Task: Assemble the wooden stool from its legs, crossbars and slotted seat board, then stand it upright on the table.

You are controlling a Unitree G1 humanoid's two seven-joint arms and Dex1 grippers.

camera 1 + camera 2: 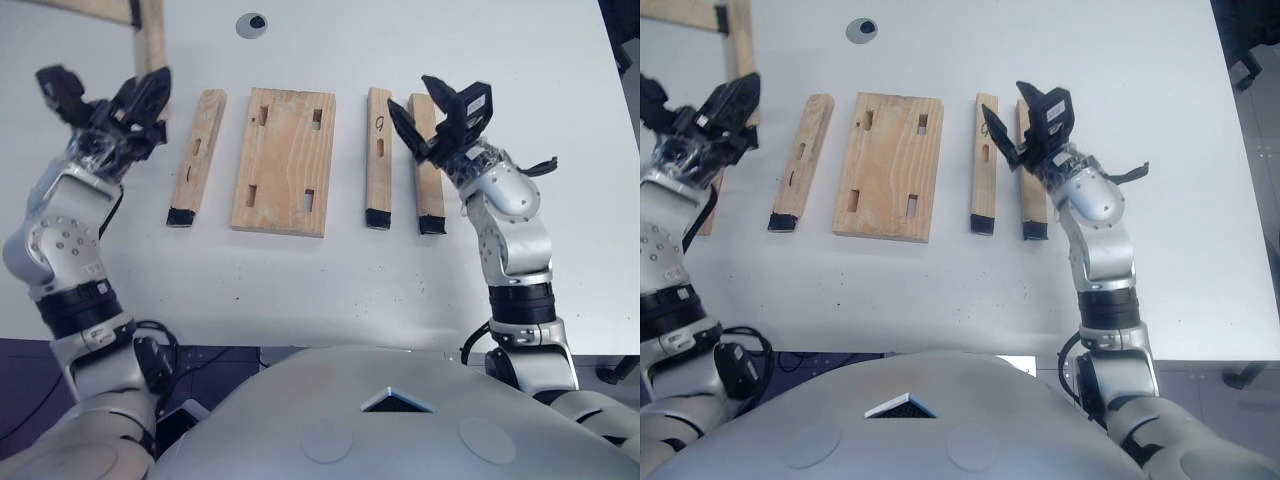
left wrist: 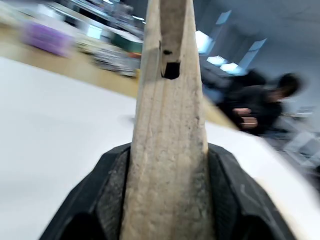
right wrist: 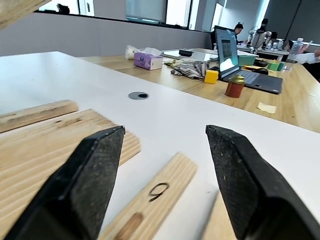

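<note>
Left gripper (image 1: pixel 138 100) clamps a leg (image 2: pixel 167 125), held up at the table's (image 1: pixel 450 290) far left. Right gripper (image 1: pixel 428 108), fingers spread, hovers over the rightmost leg (image 1: pixel 430 195). Beside that lies a pen-marked leg (image 1: pixel 379 160), then the seat board (image 1: pixel 283 160).

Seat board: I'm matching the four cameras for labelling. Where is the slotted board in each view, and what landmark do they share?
Left eye view: seat board at centre, lying flat.
Right eye view: left of centre.
Left wrist view: not in it; a wooden bar stands mid-picture.
Right wrist view: lower left.
Shared landmark: round grey table cap, beyond the board's far end.
</note>
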